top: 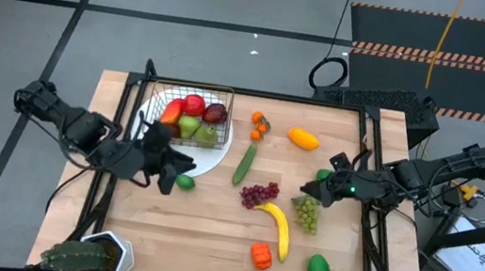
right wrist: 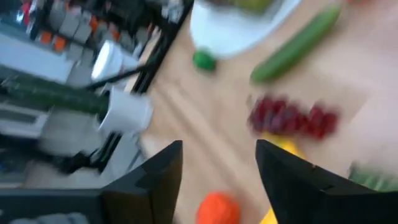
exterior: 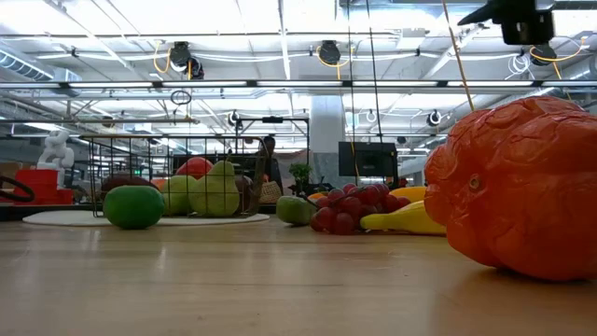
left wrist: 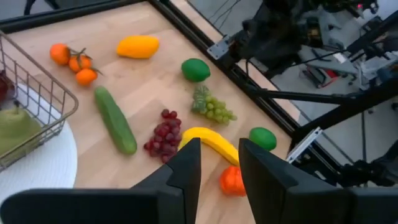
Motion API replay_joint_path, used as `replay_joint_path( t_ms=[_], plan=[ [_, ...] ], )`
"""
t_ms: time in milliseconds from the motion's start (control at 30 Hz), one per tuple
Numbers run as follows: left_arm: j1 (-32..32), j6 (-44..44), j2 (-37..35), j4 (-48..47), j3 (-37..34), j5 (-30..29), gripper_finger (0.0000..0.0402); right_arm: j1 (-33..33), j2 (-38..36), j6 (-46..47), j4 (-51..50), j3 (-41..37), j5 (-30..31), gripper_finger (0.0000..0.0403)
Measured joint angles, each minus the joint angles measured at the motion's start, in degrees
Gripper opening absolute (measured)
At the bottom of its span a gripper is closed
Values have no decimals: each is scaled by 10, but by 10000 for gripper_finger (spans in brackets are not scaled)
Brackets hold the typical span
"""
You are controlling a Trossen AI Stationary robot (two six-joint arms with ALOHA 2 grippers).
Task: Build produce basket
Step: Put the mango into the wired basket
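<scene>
The wire basket [top: 197, 110] stands on a white plate [top: 206, 161] at the far left and holds red apples [top: 192, 105] and a green pear [top: 189, 126]. My left gripper [top: 173, 171] hovers at the plate's near edge beside a lime [top: 185, 182], its fingers [left wrist: 186, 171] open with nothing between them. My right gripper [top: 318, 192] hangs open at the table's right, between another lime [top: 323, 175] and green grapes [top: 307, 213]. Cucumber [top: 245, 163], purple grapes [top: 259, 194], banana [top: 275, 226], orange pepper [top: 261, 255] and yellow mango [top: 303, 139] lie loose on the wood.
A spiky potted plant [top: 88, 256] stands at the near left corner. Small oranges [top: 259, 126] lie right of the basket, and a green fruit [top: 318, 268] lies near the front right. Black frame rails [top: 369, 239] run along the table's sides.
</scene>
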Motion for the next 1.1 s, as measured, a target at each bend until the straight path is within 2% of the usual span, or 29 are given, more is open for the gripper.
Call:
replay_joint_path(
  t_ms=[200,433,600,733,933,1100],
  plan=[
    [8,18,1,-11,-6,-5,108,-3,0,-63,61,0,87,235],
    [29,89,-22,-46,-6,-4,108,-11,3,-184,139,0,160,238],
    [48,156,-54,-60,-6,12,108,-45,6,-223,171,0,174,238],
    [65,199,-86,-61,-6,35,108,-97,5,-271,185,0,130,238],
    [84,242,-118,-75,-6,42,108,-232,8,-367,184,0,-27,241],
    [99,211,-120,-87,-6,42,108,-343,22,-488,164,1,-138,270]
  ],
)
